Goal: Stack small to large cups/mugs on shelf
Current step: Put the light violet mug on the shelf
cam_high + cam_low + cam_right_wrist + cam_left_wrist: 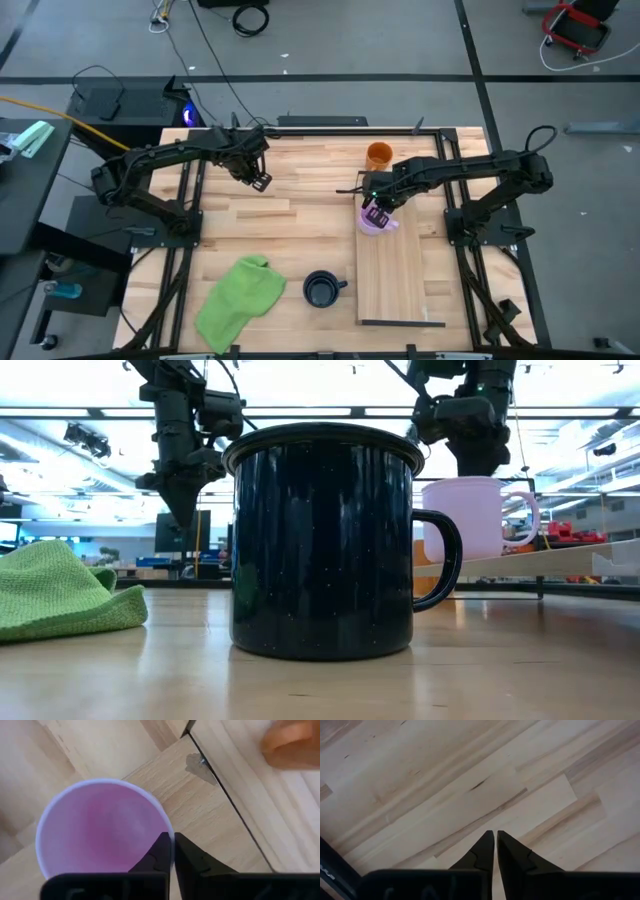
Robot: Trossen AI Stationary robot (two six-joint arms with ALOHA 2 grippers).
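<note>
The light purple mug [376, 224] stands upright on the far end of the shelf [400, 275], its handle [526, 518] toward the table's right. My right gripper [174, 837] is above it, shut on its rim. The orange mug [379, 156] stands on the table just beyond the shelf's far end. The black mug [322, 289] stands on the table left of the shelf, near the near edge. My left gripper [259, 181] hangs shut over bare table left of centre, touching nothing. My right gripper holds the purple mug by its rim [169, 831], on the far side. It comes from above, pointing down, with one finger [161, 851] inside the mug and the other outside. The mug is upright, its base at the shelf board [560, 560].
A crumpled green cloth [240, 298] lies on the table near the near-left corner. The shelf's black wire frame [227, 800] runs between the purple and orange mugs. Most of the shelf board toward the near edge [400, 300] is bare.
</note>
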